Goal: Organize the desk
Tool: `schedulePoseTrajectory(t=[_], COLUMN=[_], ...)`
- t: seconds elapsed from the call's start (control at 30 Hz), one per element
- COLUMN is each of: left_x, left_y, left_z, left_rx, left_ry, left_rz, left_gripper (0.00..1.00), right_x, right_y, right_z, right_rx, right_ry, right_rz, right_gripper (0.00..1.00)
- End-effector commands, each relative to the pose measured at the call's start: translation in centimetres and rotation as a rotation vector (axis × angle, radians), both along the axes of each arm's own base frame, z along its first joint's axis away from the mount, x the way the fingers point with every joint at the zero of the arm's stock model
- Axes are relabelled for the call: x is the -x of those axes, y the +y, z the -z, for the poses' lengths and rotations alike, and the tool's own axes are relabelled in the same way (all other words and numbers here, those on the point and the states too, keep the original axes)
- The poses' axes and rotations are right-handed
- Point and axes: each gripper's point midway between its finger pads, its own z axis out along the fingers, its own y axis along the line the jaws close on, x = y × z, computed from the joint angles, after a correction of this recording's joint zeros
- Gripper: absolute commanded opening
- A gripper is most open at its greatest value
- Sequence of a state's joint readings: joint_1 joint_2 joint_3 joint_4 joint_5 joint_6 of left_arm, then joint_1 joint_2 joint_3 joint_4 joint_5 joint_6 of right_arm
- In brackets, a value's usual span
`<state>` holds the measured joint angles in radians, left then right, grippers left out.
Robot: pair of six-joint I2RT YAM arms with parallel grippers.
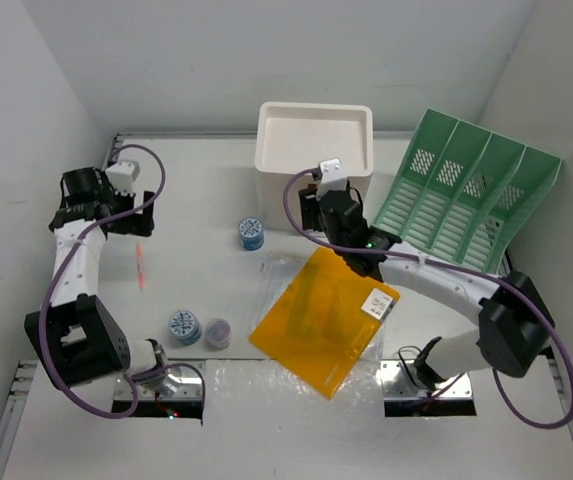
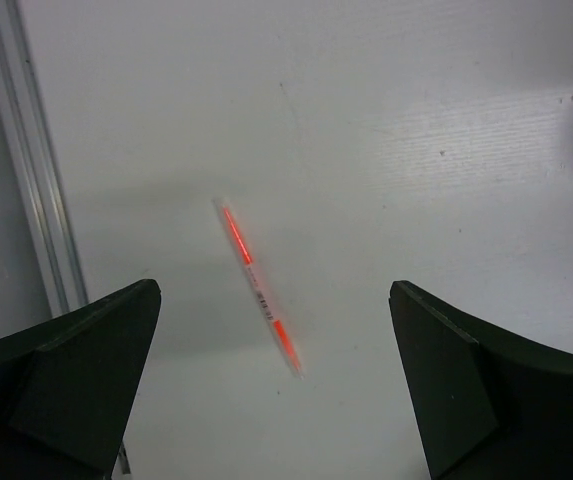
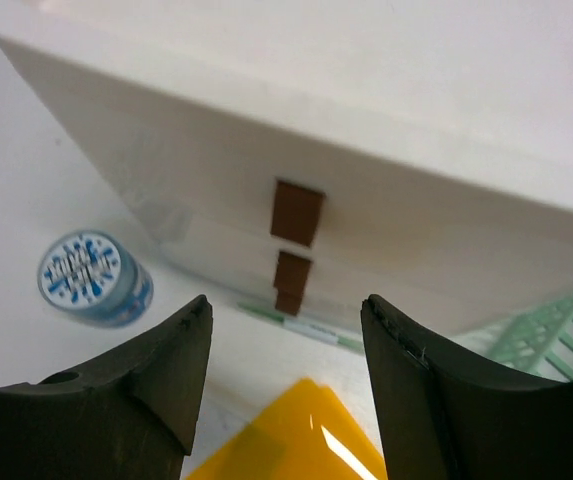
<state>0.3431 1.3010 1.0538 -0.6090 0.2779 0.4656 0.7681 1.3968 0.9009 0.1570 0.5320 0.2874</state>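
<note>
From above, the desk [image 1: 201,180], a large flat white tabletop with a thin raised metal rim, is seen filling the floor of the white-walled enclosure, with both arm bases at its near edge. The left gripper [image 1: 132,224] is held over the left part of the desk, just beyond a thin orange-red pen [image 1: 139,268]. The right gripper [image 1: 312,212] is held close to the front of a white stacked drawer box [image 1: 314,145], beside which a green slotted file rack [image 1: 466,190] is tilted. A translucent orange plastic folder [image 1: 326,320] lies under the right arm, and two small blue-patterned tape rolls [image 1: 251,233] and a small purplish-grey round item are scattered on the desk. In the left wrist view, the left gripper [image 2: 274,300] is seen with its jaws spread wide, nothing held or touched; the pen [image 2: 256,285] lies on the desk [image 2: 416,120] below the gap. In the right wrist view, the right gripper [image 3: 286,305] is seen with its jaws apart and empty, facing the brown drawer handles [image 3: 297,212] of the box [image 3: 386,130], a tape roll [image 3: 94,278] to the left.
</note>
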Motion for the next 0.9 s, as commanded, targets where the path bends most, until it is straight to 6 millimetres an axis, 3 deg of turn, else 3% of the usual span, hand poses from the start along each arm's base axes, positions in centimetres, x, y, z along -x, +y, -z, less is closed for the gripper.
schedulePoseTrajectory(t=[0.0,0.4,0.57,0.63,0.73,0.87], left_x=[0.0,0.6,0.5,0.6,0.9,1.9], left_y=[-0.2,1.2,1.3,1.1,0.2,-2.3], left_z=[0.8,4.6,5.2,5.6,6.0,6.2], left_rx=[0.011,-0.043,-0.047,-0.038,-0.022,0.036], left_ry=[-0.006,0.074,0.088,0.095,0.101,0.112], left_rz=[0.023,-0.009,-0.002,0.011,0.065,0.251], left_gripper=[0.99,0.99,0.99,0.99,0.99,0.99], right_x=[-2.6,-6.4,-7.0,-7.1,-6.7,-5.7], right_y=[1.8,0.8,0.1,0.1,-0.2,-0.5], right_z=[-2.9,-2.7,-1.2,-0.5,0.2,0.6], right_rx=[-0.085,-0.117,-0.068,-0.057,-0.048,-0.076], right_ry=[-0.076,-0.134,-0.131,-0.124,-0.105,-0.086], right_rz=[0.039,0.271,0.341,0.347,0.348,0.326], right_gripper=[0.60,0.53,0.34,0.17,0.00,0.00])
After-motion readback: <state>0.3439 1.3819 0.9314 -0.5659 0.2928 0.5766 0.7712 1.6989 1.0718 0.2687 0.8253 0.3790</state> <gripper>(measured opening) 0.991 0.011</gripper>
